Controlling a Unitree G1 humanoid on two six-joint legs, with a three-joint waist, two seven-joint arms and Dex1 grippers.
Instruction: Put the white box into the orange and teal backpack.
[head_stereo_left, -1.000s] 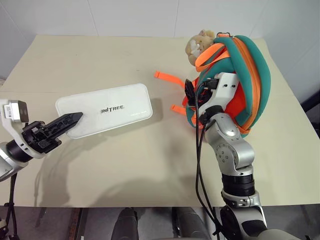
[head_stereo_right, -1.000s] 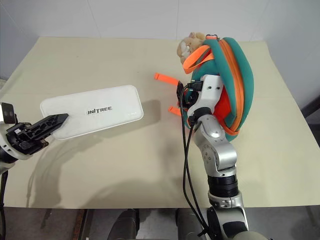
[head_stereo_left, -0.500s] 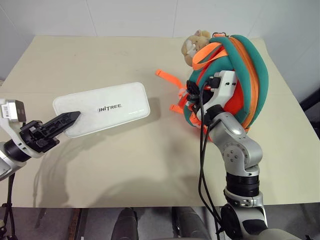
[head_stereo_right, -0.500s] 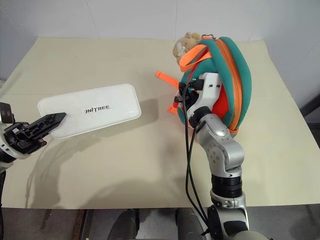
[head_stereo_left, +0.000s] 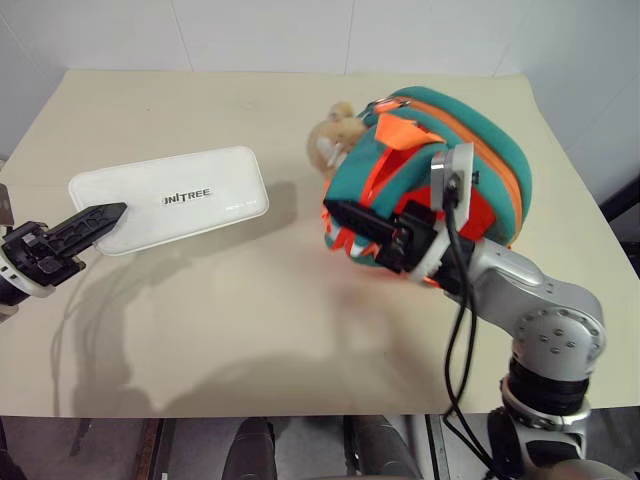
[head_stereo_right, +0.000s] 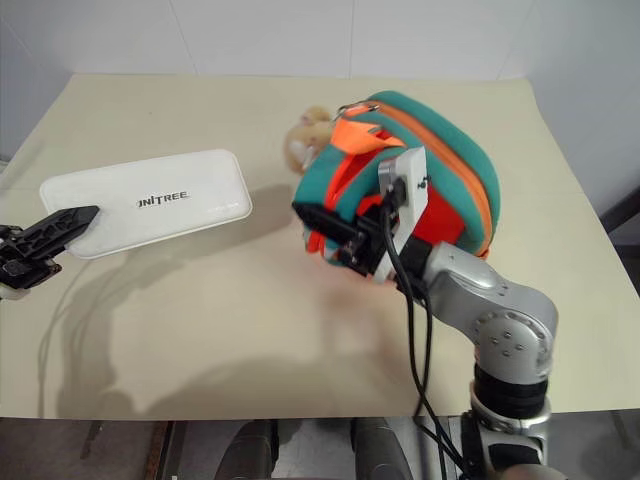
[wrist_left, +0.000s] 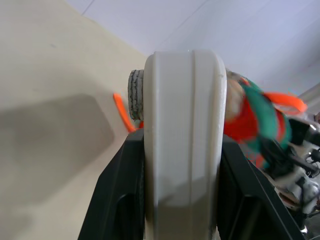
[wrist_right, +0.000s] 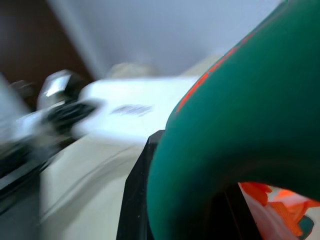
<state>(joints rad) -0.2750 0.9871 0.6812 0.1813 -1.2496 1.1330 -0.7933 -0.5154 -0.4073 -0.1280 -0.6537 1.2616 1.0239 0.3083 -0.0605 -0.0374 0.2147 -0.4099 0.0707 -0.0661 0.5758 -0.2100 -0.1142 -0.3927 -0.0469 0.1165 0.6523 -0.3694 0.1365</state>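
Left pincer (head_stereo_left: 100, 213) clamped and raised, right pincer (head_stereo_left: 345, 222) clamped

Above the beige table (head_stereo_left: 250, 330), the white box (head_stereo_left: 168, 198) is held up at the left with its dark lettering facing up, and the left gripper (head_stereo_left: 95, 218) clamps its near-left end between black fingers. To the right, the orange and teal backpack (head_stereo_left: 455, 150) is tipped over toward the left, a tan plush toy (head_stereo_left: 335, 140) at its far-left side. The right gripper (head_stereo_left: 350, 222) is closed on the backpack's near-left edge, well apart from the box.
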